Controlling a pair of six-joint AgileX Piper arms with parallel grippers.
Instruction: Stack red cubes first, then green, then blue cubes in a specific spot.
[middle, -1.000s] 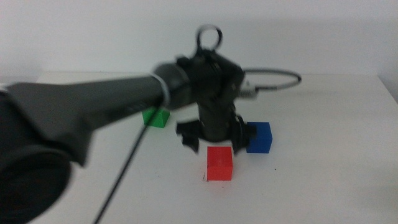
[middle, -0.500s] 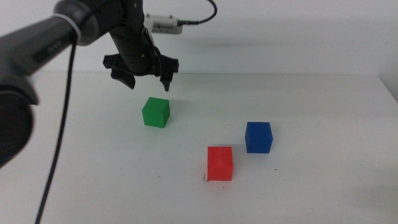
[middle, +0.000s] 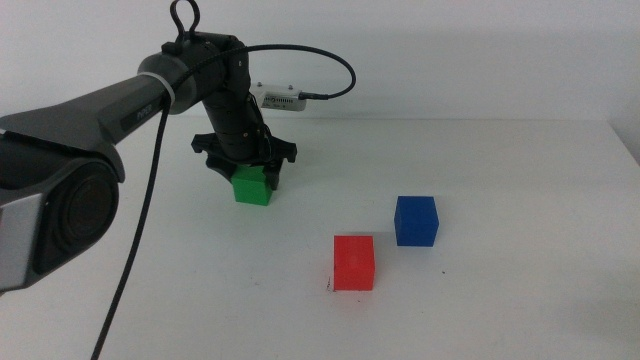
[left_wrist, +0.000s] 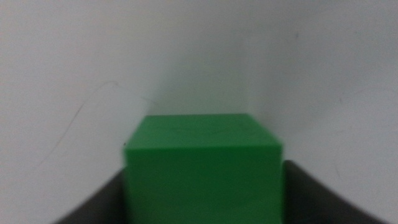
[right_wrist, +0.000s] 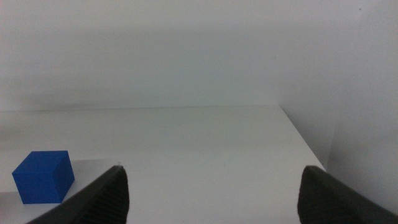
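My left gripper (middle: 250, 170) has come down over the green cube (middle: 252, 188) at the back left of the white table. Its jaws are open and straddle the cube, one on each side. Seen from the left wrist, the green cube (left_wrist: 202, 174) fills the space between the two dark jaws of the left gripper (left_wrist: 204, 208). The red cube (middle: 353, 262) sits alone near the table's middle front. The blue cube (middle: 416, 220) rests just right of it and slightly further back. The right gripper (right_wrist: 217, 190) is open and holds nothing, and the blue cube (right_wrist: 43, 177) shows beside one jaw.
A small white box (middle: 282, 98) with a black cable hangs behind the left arm. A pale wall stands behind the table's far edge (middle: 480, 121). The table's right edge (right_wrist: 305, 146) shows in the right wrist view.
The left arm swung from above the red cube to the back left, then dropped until its open jaws sit around the green cube. None of the cubes has moved.
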